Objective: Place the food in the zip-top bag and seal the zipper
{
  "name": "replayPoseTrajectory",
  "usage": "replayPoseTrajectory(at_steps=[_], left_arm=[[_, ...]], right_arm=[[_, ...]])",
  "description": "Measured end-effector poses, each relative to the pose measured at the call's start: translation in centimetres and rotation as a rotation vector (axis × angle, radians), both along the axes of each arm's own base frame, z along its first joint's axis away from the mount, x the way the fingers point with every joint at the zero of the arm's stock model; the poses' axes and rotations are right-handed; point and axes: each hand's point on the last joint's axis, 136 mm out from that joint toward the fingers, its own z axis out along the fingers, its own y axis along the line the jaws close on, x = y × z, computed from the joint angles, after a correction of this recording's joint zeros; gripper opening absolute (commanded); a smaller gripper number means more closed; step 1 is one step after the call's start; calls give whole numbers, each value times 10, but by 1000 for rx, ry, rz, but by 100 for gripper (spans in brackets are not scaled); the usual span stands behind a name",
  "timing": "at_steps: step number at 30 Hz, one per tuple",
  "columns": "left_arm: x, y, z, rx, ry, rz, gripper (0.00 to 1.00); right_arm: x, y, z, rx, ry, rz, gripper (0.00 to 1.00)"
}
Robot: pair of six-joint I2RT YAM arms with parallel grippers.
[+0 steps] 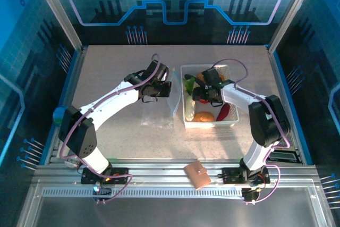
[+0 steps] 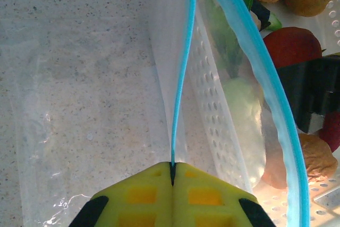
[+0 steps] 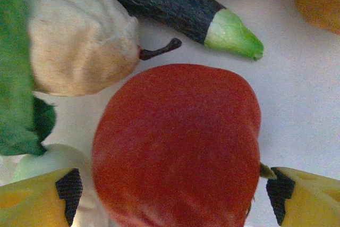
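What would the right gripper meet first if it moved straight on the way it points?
Most likely the red toy fruit, straight ahead between the sides of the open right gripper, though depth is unclear.

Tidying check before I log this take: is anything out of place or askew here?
Only the brown leather-look wallet: it lies askew on the metal rails at the near edge, apart from the toy food in the white perforated basket. Nothing looks spilled or damaged.
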Motion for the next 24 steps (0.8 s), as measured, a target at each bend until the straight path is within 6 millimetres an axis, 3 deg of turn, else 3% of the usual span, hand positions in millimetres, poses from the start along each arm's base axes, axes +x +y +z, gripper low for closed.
replayPoseTrajectory(at_steps=[3,10,18,21,24], left_arm=[[0,0,0,0,0,0,0],[0,0,0,0,-1,0,0],[0,0,0,0,-1,0,0],[0,0,0,0,0,0,0],[0,0,0,0,0,0,0]], right_arm=[[2,-2,-8,-3,12,-11,88],[10,-2,-5,7,-22,-19,84],[14,-5,-2,0,-48,-16,44],[14,-7,0,4,-59,-21,35],[8,-10,8,11,-76,-22,35]])
